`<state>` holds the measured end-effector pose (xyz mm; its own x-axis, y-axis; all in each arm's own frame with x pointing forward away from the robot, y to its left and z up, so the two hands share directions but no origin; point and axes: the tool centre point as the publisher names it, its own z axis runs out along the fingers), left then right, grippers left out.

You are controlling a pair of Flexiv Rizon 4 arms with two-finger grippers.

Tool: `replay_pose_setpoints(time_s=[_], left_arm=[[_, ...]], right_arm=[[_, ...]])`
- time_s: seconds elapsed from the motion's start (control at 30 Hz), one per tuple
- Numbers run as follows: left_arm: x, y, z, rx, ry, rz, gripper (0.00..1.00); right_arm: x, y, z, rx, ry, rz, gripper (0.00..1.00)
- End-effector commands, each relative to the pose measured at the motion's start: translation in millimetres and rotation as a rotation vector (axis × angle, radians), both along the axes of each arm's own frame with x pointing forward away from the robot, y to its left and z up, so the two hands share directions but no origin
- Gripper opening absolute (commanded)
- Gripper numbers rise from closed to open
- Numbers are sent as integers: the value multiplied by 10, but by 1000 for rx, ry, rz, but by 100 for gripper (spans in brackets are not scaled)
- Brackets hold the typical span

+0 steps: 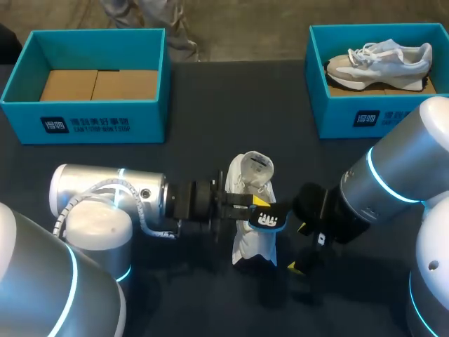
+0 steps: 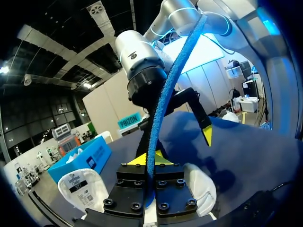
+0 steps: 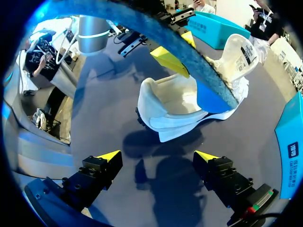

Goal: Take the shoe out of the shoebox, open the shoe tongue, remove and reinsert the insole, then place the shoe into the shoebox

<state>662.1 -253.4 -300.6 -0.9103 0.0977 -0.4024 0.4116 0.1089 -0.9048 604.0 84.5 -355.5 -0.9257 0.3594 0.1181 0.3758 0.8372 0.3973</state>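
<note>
Left pincer (image 1: pixel 258 203) is clenched on the blue insole (image 1: pixel 268 220), both yellow tips pinching its edge. In the left wrist view the insole rises edge-on from between my fingers. The white shoe (image 1: pixel 252 175) sits on the counter (image 1: pixel 231 105) around the middle, toward the near edge. Its tongue is pulled up and open, with the label showing. The insole hangs over the shoe's opening, on its right side. I cannot tell whether its lower end touches the shoe.

Right pincer (image 1: pixel 298 247) is released, fingers spread wide with nothing between them. It is just beside the shoe on the right, low over the counter. In the right wrist view the shoe is ahead of my open fingers and the insole crosses above it.

The left shoebox (image 1: pixel 91 119) at the far left corner shows only a cardboard floor. The right shoebox (image 1: pixel 351 116) at the far right corner holds a grey-white sneaker (image 1: pixel 379 63) lying on its side.
</note>
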Motion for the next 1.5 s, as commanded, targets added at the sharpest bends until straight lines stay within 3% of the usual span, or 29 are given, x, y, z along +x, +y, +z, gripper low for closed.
replay_pose_setpoints(time_s=[0.03, 0.27, 1.5], left_arm=[[-113, 44, 88, 4, -6, -11, 0], [-215, 66, 131, 5, -19, -24, 0], [-238, 108, 71, -41, -57, -6, 0]], right_arm=[[-13, -3, 0, 1, -2, -1, 100], [-13, -3, 0, 1, -2, -1, 100], [-13, -3, 0, 1, -2, -1, 100]])
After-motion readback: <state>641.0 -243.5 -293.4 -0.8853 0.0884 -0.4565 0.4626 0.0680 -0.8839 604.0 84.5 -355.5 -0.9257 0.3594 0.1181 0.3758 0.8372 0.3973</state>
